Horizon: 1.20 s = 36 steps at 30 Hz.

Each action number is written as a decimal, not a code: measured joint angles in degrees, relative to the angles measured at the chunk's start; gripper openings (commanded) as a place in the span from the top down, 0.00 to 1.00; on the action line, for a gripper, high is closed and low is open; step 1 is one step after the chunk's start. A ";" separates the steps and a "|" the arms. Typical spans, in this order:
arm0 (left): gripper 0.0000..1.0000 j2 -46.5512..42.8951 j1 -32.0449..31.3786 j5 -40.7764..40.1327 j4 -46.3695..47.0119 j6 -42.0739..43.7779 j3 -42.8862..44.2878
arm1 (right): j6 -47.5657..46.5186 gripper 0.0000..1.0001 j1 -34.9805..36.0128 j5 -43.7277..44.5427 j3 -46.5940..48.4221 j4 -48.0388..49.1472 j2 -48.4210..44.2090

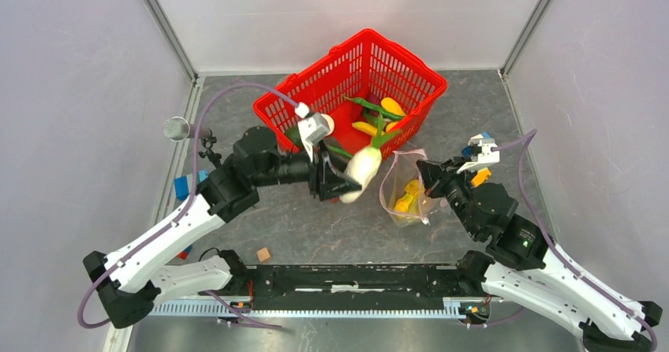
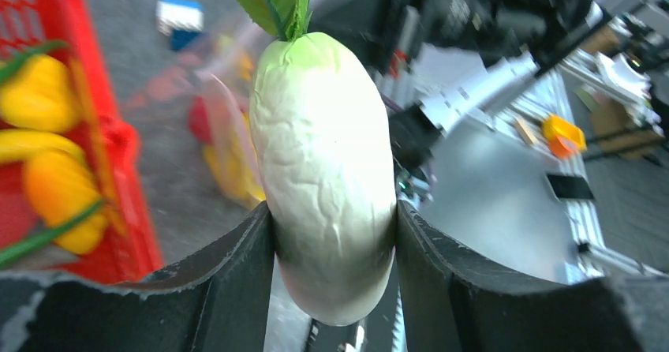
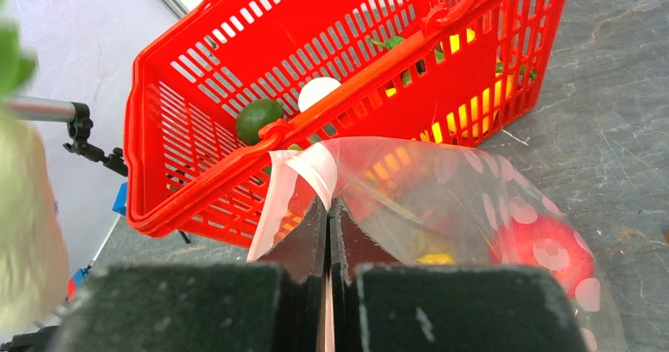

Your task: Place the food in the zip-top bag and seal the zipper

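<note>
My left gripper (image 1: 347, 182) is shut on a white toy radish (image 1: 363, 166) with green leaves, held in the air just left of the zip-top bag (image 1: 404, 186). In the left wrist view the radish (image 2: 327, 162) fills the space between both fingers (image 2: 237, 273). The clear dotted bag (image 3: 473, 202) lies in front of the red basket and holds a red fruit (image 3: 548, 249) and yellow food (image 1: 408, 198). My right gripper (image 3: 329, 210) is shut on the bag's mouth edge, pinching the pale zipper strip (image 3: 304, 174) and holding it up.
The red mesh basket (image 1: 312, 91) stands at the back centre with yellow, green and white food (image 1: 379, 115) inside. Blue bricks (image 1: 183, 186) lie at the left edge. A small wooden cube (image 1: 263, 254) sits near the front rail.
</note>
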 measured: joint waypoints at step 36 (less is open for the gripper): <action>0.60 28.59 -10.99 -17.55 -19.80 -13.11 15.91 | -10.14 1.00 0.00 -21.79 -3.23 9.25 1.81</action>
